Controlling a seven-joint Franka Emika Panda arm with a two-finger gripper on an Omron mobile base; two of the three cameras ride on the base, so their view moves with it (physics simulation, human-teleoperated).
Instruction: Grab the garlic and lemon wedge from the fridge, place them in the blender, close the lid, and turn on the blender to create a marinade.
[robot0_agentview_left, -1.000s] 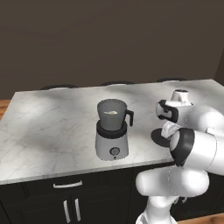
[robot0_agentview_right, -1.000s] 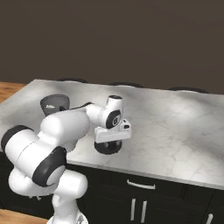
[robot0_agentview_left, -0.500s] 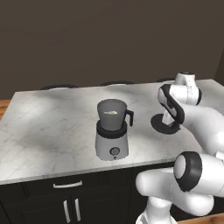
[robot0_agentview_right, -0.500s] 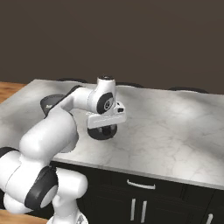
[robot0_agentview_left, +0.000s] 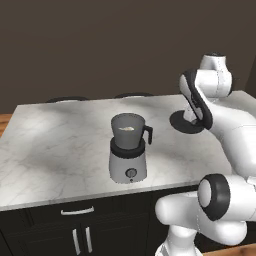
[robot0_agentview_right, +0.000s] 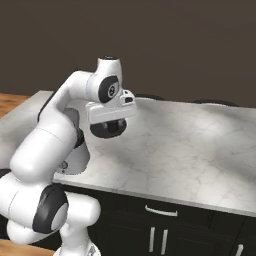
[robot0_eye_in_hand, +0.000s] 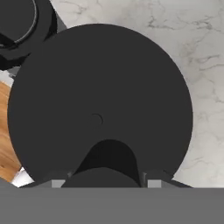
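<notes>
The lid (robot0_eye_in_hand: 100, 105) is a flat, round, matte black disc with a short central knob. It hangs off the marble table (robot0_agentview_left: 60, 145), under the claw (robot0_agentview_right: 111, 120), to the right of the blender (robot0_agentview_left: 129, 150) and well apart from it. The claw is part-open and clamped on the lid's knob. The blender's dark jar stands open on its grey base, something pale inside. The white arm arches up from the base, elbow high, with the hand pointing down.

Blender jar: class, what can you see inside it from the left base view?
Inside the open blender jar, something pale lies near the top. The jar's dark wall hides anything lower. The lid is off it.
</notes>
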